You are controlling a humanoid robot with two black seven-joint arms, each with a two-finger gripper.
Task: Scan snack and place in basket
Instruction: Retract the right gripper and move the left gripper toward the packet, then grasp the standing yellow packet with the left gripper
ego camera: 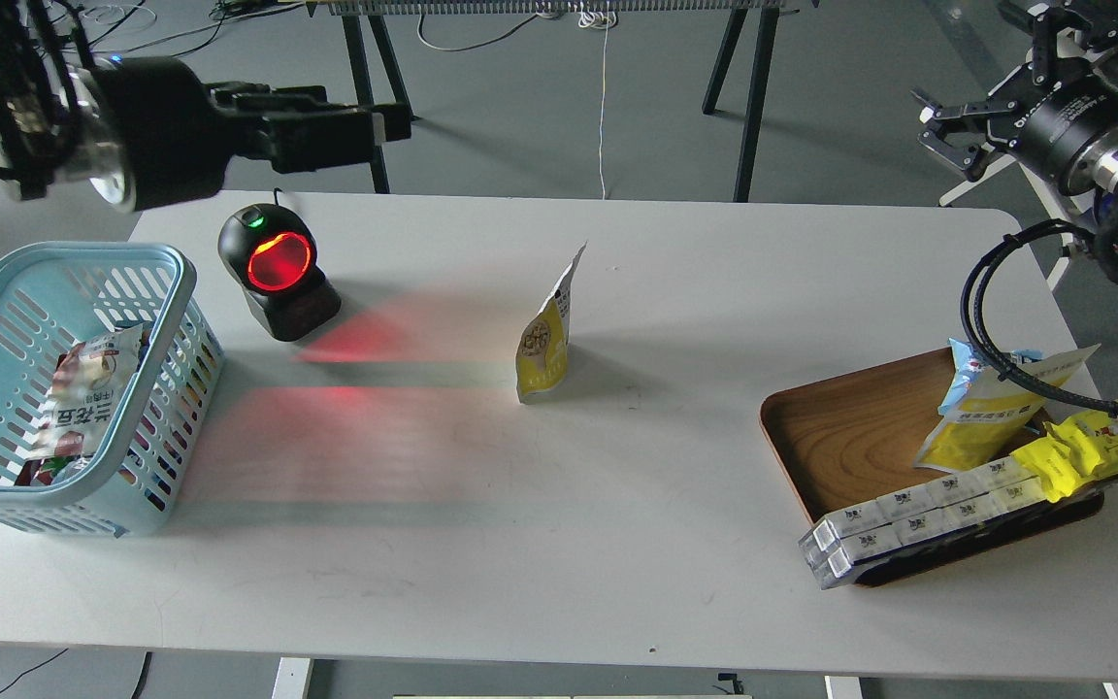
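The snack (545, 338), a pouch with a white top and a yellow bottom bearing a round food picture, stands upright at the table's middle, seen nearly edge-on. The light blue basket (163, 291) stands at the table's left edge and holds other packets. My left gripper (379, 118) hangs above the table's far left edge, behind the scanner, pointing right; its fingers overlap and hold nothing that I can see. My right gripper (947, 131) is open and empty, high beyond the far right corner. Both are far from the snack.
A black barcode scanner (279, 273) with a glowing red window stands right of the basket and throws red light on the table. A brown wooden tray (840, 427) at the right holds a yellow pouch with a light-blue top, a bright yellow packet and white boxes.
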